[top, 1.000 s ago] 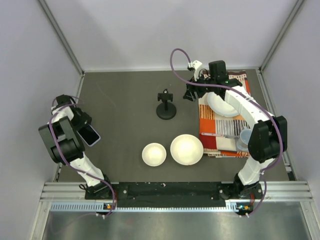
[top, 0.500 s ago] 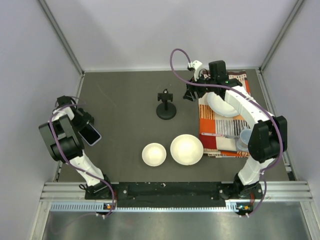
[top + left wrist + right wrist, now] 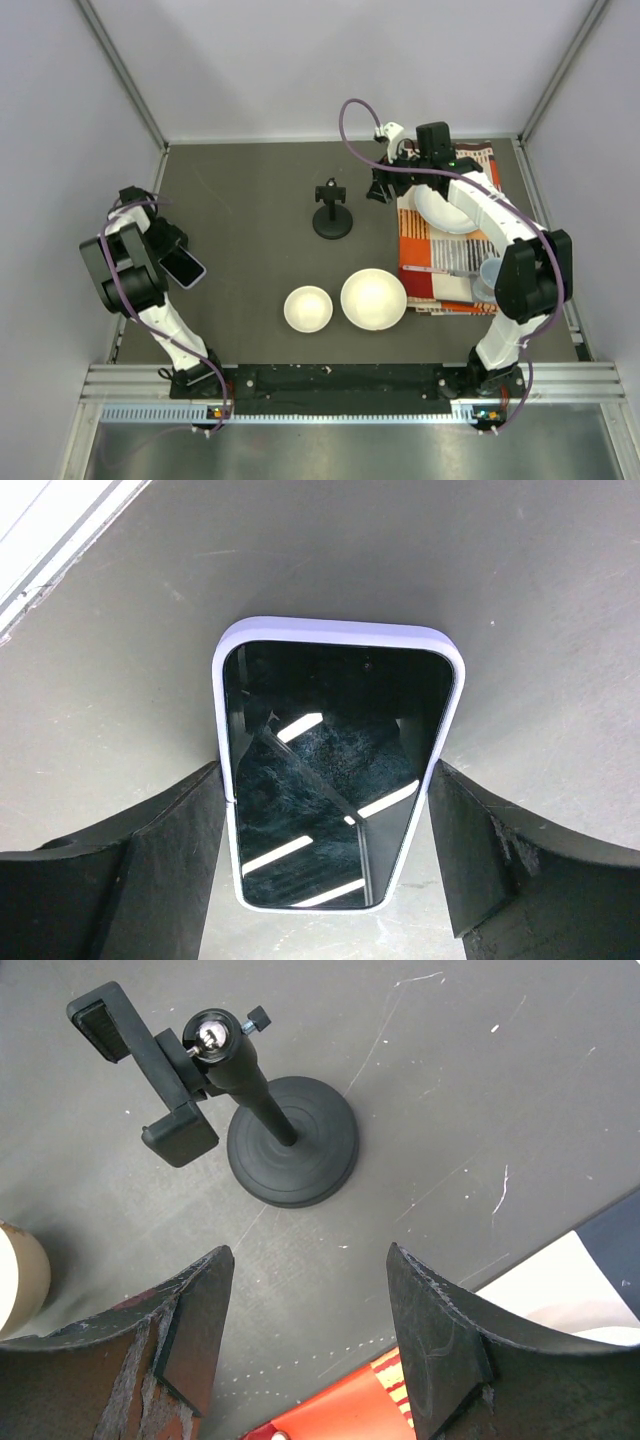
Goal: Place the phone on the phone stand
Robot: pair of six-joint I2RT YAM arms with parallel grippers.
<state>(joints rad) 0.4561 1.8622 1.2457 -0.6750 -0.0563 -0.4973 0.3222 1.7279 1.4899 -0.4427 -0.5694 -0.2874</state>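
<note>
Left arm: the black two-finger left end effector (image 3: 330, 790) is closed on the small flat smartphone with a glossy black screen and pale lavender rim (image 3: 337, 730). One finger presses against each long edge of the phone. The screen faces up toward the wrist camera and reflects the ceiling lights. The phone sits well apart from the small black phone stand with a round disc base (image 3: 332, 212), far out on the left arm's side of it and close to the edge of the dark grey desk (image 3: 250, 180). Whether the phone rests on the desk or is raised off it cannot be told.

Right arm: the right end effector (image 3: 305, 1290) hangs just beside the phone stand, on the right arm's side. Its fingers are spread apart with nothing between them. The stand is upright, and its clamp cradle is tilted on top of the short post.

Surroundings: a small white round bowl (image 3: 308, 308) and a larger white round bowl (image 3: 373, 298) sit side by side nearer the arm bases than the stand. An orange-and-red patchwork cloth (image 3: 435, 255) lies beyond the right end effector from the stand.
</note>
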